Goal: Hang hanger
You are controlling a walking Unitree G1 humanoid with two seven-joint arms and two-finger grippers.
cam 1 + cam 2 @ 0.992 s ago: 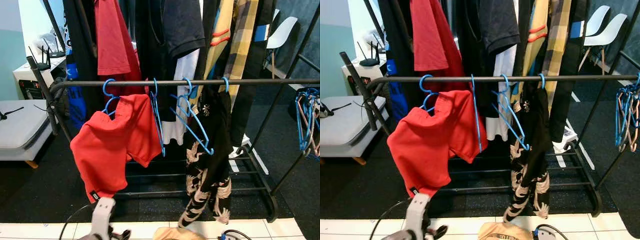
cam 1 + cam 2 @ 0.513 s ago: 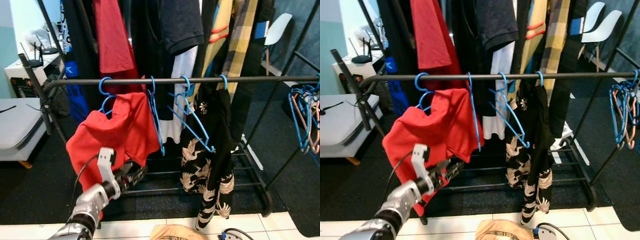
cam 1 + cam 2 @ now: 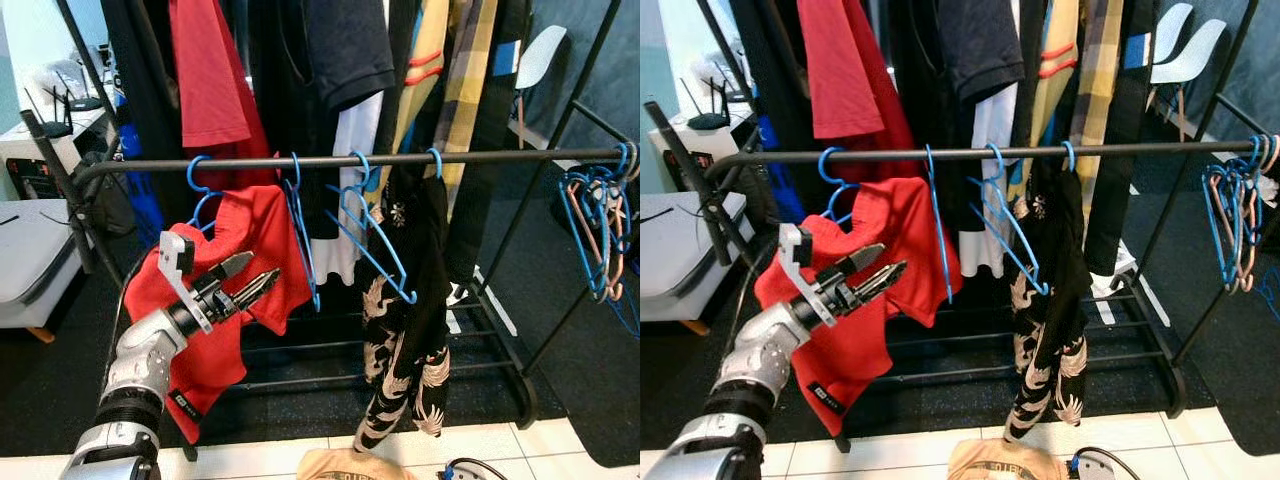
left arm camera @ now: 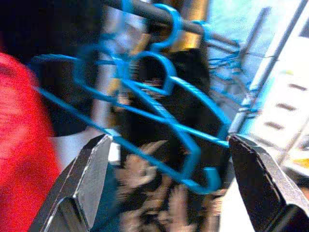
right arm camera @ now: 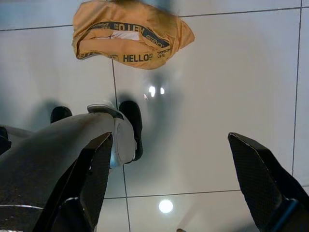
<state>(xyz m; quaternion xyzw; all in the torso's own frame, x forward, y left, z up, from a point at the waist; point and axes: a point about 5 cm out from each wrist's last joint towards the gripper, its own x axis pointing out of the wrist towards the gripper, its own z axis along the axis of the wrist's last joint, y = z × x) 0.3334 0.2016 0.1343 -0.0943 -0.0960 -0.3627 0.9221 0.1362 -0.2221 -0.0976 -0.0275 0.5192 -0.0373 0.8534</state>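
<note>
Both left gripper jaws apart before red shorts, beside empty blue hangers.

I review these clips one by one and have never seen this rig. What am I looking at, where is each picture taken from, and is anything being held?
This is a walking humanoid robot with two silver arms, each ending in two long black fingers. The two wide pictures come from its head, looking down at a black metal clothes rail. On the rail hang empty blue plastic hangers, a pair of red shorts and a black garment with a pale bird print. The left end effector is raised in front of the red shorts, open and holding nothing. The left wrist picture looks between its fingers at the hangers. The right wrist picture points at white floor tiles and a crumpled orange cloth; the right end effector is open and empty.
</note>
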